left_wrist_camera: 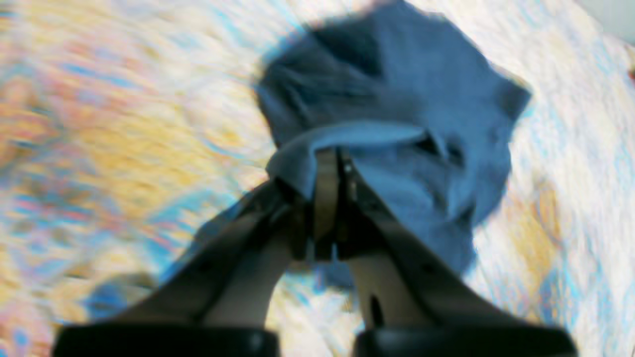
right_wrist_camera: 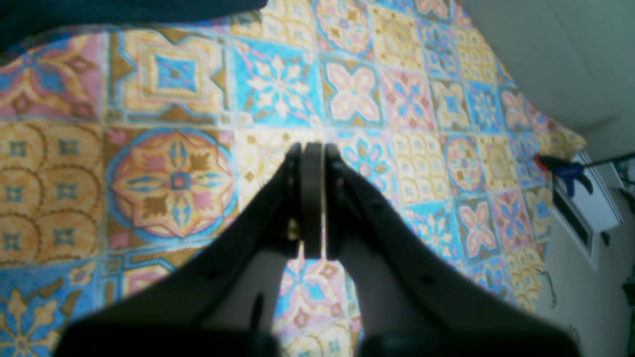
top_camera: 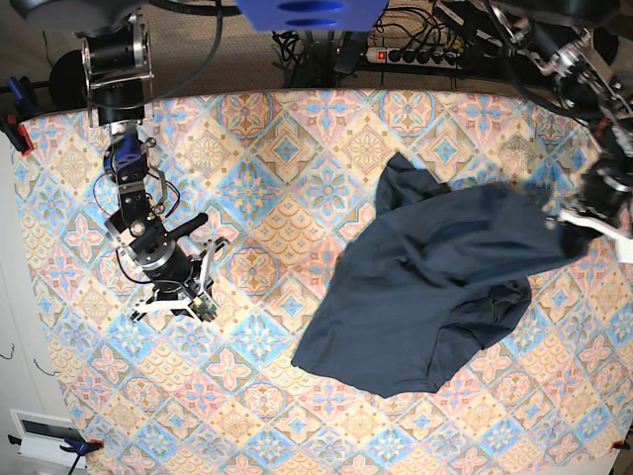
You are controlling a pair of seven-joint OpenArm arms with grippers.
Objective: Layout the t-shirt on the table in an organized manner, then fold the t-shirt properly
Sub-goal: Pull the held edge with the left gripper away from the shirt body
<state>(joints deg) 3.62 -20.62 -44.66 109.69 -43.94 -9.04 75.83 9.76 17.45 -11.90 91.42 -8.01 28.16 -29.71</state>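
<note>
Dark navy soft short-sleeved t-shirt (top_camera: 425, 287) lies crumpled on right half of patterned tile-print surface (top_camera: 297, 158); not laid flat, folding not begun. Left claw (left_wrist_camera: 332, 163) clenched on shirt edge near right edge. Right claw (right_wrist_camera: 311, 153) clenched empty, left side.

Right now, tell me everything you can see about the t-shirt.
The t-shirt is dark navy, plain soft fabric, crumpled and not yet laid flat. It lies on the right half of the patterned table, bunched into loose folds, one part trailing toward the far edge. Its right edge is stretched out and lifted where the left claw is shut on a fold of cloth. Nothing else touches it.
</note>
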